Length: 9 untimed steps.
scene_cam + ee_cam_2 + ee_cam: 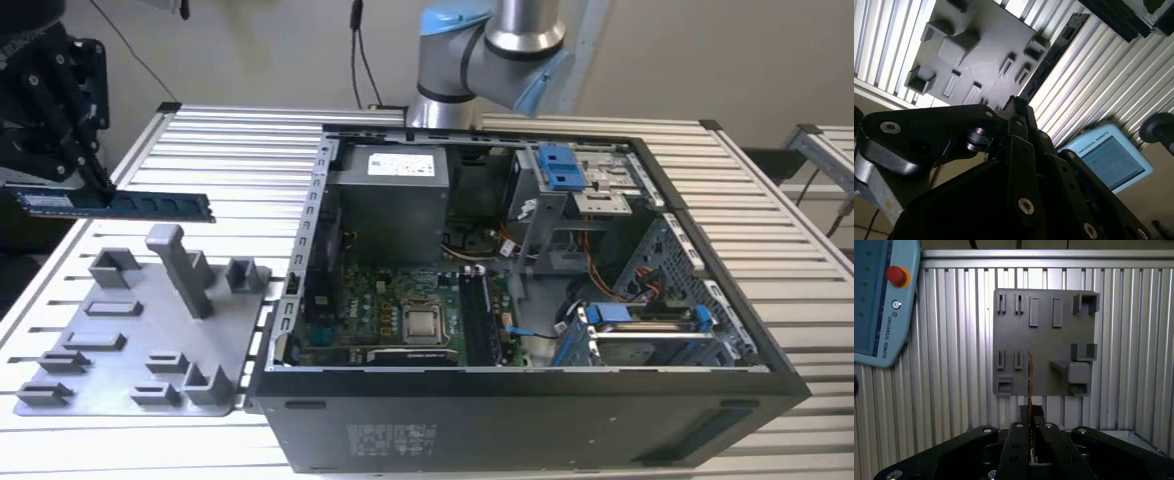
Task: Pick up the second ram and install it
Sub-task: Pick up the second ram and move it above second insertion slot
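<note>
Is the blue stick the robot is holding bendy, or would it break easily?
Probably stiff: the second ram juts out level from the gripper without drooping. Likely light: in the first wrist view the second ram looks very thin edge-on. Its bare chips suggest it is fragile, so probably breakable if forced.

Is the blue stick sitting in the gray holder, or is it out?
Out. The second ram hangs in the air above the gray holder, pinched in the hand.
</note>
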{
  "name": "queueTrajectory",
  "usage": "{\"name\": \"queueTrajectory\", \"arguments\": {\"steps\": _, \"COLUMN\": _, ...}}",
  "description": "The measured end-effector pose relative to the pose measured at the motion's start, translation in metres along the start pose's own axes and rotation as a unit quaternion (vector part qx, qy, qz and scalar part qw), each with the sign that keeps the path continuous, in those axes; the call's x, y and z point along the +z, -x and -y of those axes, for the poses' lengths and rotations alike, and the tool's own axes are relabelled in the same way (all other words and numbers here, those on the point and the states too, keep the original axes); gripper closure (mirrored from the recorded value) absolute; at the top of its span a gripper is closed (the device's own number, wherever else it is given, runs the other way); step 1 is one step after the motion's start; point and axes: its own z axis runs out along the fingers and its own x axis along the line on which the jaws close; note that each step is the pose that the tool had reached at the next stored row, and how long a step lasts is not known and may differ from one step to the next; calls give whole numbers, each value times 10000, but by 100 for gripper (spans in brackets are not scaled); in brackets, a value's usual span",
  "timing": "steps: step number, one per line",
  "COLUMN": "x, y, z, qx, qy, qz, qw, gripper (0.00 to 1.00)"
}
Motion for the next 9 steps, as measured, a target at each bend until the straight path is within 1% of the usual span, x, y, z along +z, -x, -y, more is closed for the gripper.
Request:
{"name": "queueTrajectory", "arguments": {"steps": 4, "x": -5, "y": 3, "z": 146, "qx": 0, "qy": 12, "qz": -1, "qw": 10000, "gripper": 86}}
{"name": "queueTrajectory", "arguments": {"steps": 9, "x": -11, "y": 8, "z": 346, "qx": 0, "qy": 27, "qz": -1, "qw": 10000, "gripper": 86}}
